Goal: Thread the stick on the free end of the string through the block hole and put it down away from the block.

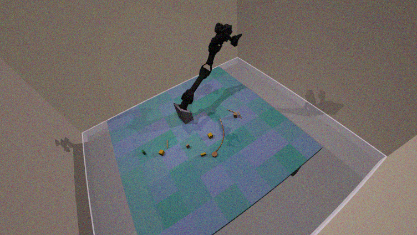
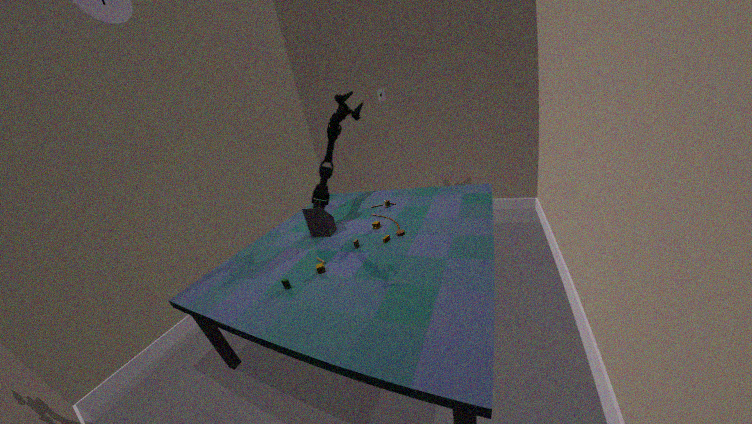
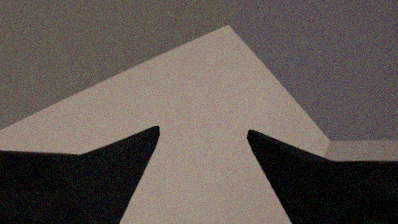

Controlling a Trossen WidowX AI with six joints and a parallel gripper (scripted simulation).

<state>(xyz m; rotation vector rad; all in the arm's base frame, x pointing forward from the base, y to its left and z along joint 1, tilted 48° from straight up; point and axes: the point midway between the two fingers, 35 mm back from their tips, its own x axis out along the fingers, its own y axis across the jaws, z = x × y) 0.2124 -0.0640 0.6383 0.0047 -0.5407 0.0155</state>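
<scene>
My gripper (image 1: 236,30) (image 2: 357,98) (image 3: 204,132) is open and empty, raised high above the table. The round wooden button (image 1: 214,154) (image 2: 400,232) lies on the table. The orange string (image 1: 223,137) curves from it to the thin stick (image 1: 220,122) (image 2: 376,214), which lies on the table, away from the blocks. A brown block (image 1: 235,115) (image 2: 387,203) stands beyond it, with thin sticks close beside it. A yellow block (image 1: 210,135) (image 2: 376,224) stands inside the curve. The views are too coarse to show which block has the hole.
Another yellow block (image 1: 161,152) (image 2: 320,268) has a loose stick (image 1: 167,144) beside it. A green piece (image 1: 143,152) (image 2: 286,284), a small brown cube (image 1: 187,146) (image 2: 355,243) and a small yellow piece (image 1: 203,154) (image 2: 386,239) also lie on the table.
</scene>
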